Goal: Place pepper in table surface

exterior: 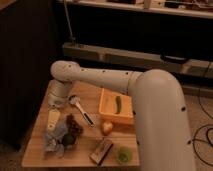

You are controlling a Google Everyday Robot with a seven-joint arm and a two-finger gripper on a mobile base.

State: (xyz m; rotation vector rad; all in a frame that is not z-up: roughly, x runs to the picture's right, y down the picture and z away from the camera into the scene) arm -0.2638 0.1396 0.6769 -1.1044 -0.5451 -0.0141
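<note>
The pepper (118,105), a small slender green chili, lies inside the yellow-orange bin (106,111) at the back right of the table surface (85,150), a light-brown wooden top. My white arm comes in from the right and bends down at the table's back left. My gripper (53,119) hangs there over the left side of the table, well left of the bin and apart from the pepper. It holds nothing that I can see.
A white-handled utensil (82,111) lies left of the bin. Dark grapes (74,123), a dark round fruit (68,139) and a bluish crumpled bag (53,141) sit front left. A pale small item (106,127), a brown box (101,150) and a light-green round cup (123,154) sit front right.
</note>
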